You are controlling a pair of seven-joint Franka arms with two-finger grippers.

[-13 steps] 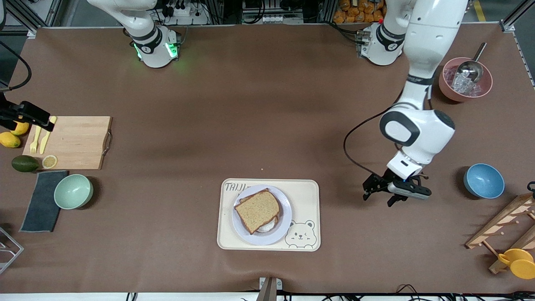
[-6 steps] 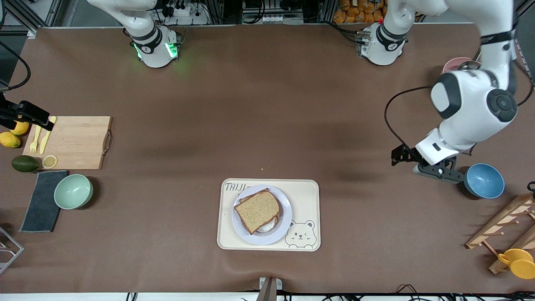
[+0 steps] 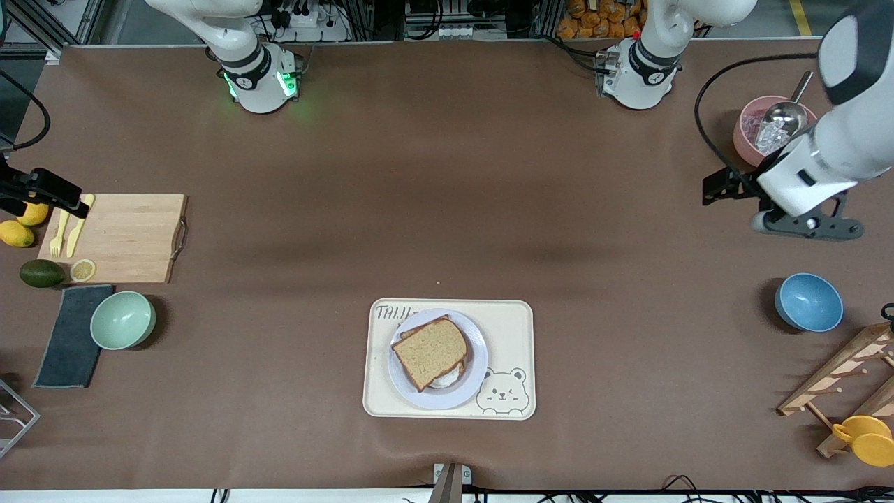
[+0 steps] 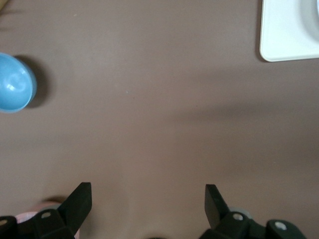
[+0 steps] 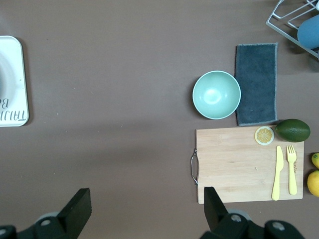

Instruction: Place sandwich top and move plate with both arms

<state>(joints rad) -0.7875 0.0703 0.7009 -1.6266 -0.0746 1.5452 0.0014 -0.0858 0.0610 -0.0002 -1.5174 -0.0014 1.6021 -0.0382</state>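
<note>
One sandwich top [image 3: 429, 351]: brown speckled slice, darker crust, lying on the sandwich.
Plate [image 3: 475, 381]: round, pale lavender-grey, on cream bear tray [image 3: 513, 328].
Left gripper [image 4: 148, 199]: fingers apart, empty, over bare table.
Right gripper [image 5: 147, 200]: fingers apart, empty, above the cutting board's [image 5: 234, 162] end.

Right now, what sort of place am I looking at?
Probably a robotics lab staged as a kitchen: two arms bolted along a brown-covered table, a sandwich on a plate, a cutting board, and metal framing with cables along the table's edge.
</note>
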